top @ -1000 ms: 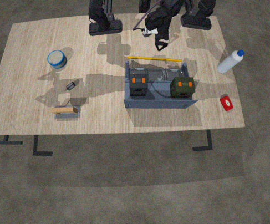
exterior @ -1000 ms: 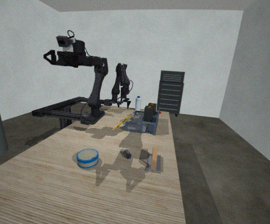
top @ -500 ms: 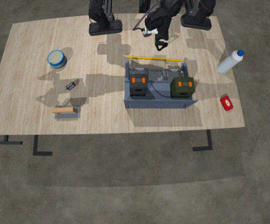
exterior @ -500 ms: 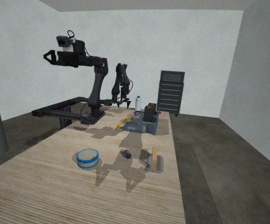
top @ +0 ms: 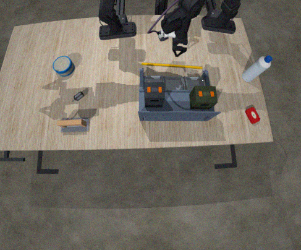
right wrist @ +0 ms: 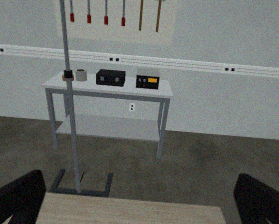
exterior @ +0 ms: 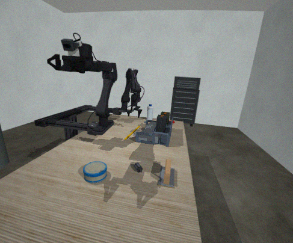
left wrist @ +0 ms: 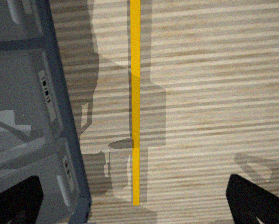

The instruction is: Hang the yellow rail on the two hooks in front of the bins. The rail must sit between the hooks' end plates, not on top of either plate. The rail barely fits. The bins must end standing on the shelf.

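The yellow rail lies on the table along the front of the blue-grey shelf. Upright posts stand at the shelf's front corners; their hooks are too small to make out. Grey bins stand in the shelf's front row. My left gripper is open and empty, pointing down above the table on the rail's side of the shelf, with one rail end between its fingertips in the left wrist view. My right gripper is open and empty, raised high, far from the rail.
A black box and a green box with orange latches stand behind the bins. A white bottle and red object are on one side; a blue-rimmed tin, small dark object and wooden-handled float on the other.
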You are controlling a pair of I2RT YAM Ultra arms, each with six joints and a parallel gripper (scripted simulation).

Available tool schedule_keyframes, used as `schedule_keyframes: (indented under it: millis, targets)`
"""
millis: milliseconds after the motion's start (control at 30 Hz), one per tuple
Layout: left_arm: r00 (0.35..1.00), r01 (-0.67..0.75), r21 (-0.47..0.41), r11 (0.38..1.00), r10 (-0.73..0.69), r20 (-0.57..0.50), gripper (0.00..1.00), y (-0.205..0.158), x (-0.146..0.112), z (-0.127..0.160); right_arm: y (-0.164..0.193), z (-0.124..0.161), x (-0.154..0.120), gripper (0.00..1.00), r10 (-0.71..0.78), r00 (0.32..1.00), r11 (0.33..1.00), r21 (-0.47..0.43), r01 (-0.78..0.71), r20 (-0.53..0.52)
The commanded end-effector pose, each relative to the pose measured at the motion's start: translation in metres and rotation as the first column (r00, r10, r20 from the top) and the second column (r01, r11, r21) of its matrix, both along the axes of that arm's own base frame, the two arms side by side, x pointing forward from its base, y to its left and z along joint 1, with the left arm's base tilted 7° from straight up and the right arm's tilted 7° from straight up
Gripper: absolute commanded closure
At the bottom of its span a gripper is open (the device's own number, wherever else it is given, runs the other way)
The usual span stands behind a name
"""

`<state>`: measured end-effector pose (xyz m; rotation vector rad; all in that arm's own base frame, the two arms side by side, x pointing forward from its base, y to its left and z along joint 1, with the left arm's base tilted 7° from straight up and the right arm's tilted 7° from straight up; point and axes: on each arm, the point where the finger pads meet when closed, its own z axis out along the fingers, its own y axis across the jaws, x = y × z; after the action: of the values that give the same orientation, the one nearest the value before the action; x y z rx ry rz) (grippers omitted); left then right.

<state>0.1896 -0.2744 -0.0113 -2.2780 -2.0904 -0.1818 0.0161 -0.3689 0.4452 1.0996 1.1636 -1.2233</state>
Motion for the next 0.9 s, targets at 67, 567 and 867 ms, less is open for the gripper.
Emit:
schedule_keyframes:
  millis: [67,567,867]
  targets:
    - [0.999,0.026,-0.071,0.997,-0.024,0.026,0.00,-0.0201,0.0021,0.0196,0.0066,0.0110,-0.0070,0.00,-0.025,1.000,1.000,-0.014,0.025,0.009]
    - [0.999,0.028,-0.076,0.997,-0.026,0.029,0.00,-0.0210,0.0020,0.0202,0.0066,0.0110,-0.0070,0.00,-0.025,1.000,1.000,-0.014,0.025,0.009]
    - [0.999,0.029,-0.077,0.997,-0.027,0.029,0.00,-0.0207,0.0015,0.0201,0.0066,0.0110,-0.0070,0.00,-0.025,1.000,1.000,-0.014,0.025,0.009]
